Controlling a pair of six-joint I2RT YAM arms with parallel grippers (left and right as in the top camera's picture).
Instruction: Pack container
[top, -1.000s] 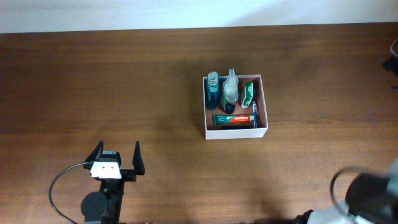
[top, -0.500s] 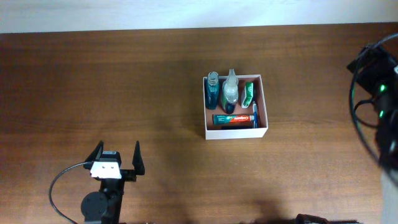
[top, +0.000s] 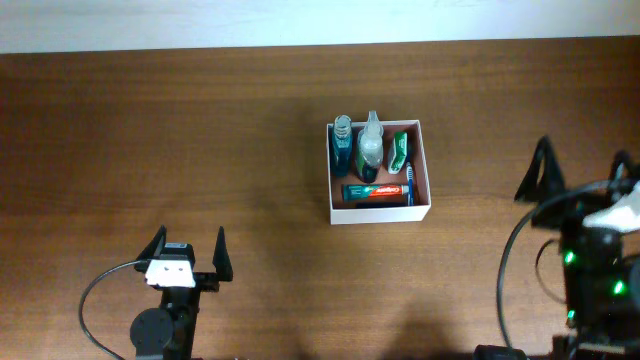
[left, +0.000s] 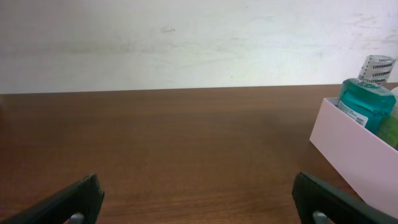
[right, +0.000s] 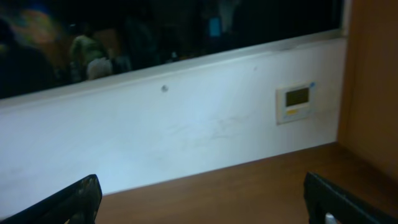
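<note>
The container (top: 381, 212), a square shallow white box with a reddish-brown inside, sits right of the table's centre. It holds a blue mouthwash bottle (top: 341, 146), a clear bottle (top: 371, 148), a green packet (top: 399, 150), a toothpaste tube (top: 376, 190) and a blue toothbrush (top: 408, 182). The left wrist view shows the container's near wall (left: 354, 158) and the mouthwash bottle (left: 367, 99) at far right. My left gripper (top: 188, 252) is open and empty at the lower left, well away from the container. My right gripper (top: 582, 172) is open and empty at the right edge.
The brown wooden table (top: 200, 150) ends at a white wall along the back. The right wrist view faces that wall, with a small wall panel (right: 296, 102) and a dark window above. Cables loop by both arm bases.
The right arm swung from the bottom right corner up along the right edge and is still moving at the right side with its fingers open. The left arm and the container have not moved.
</note>
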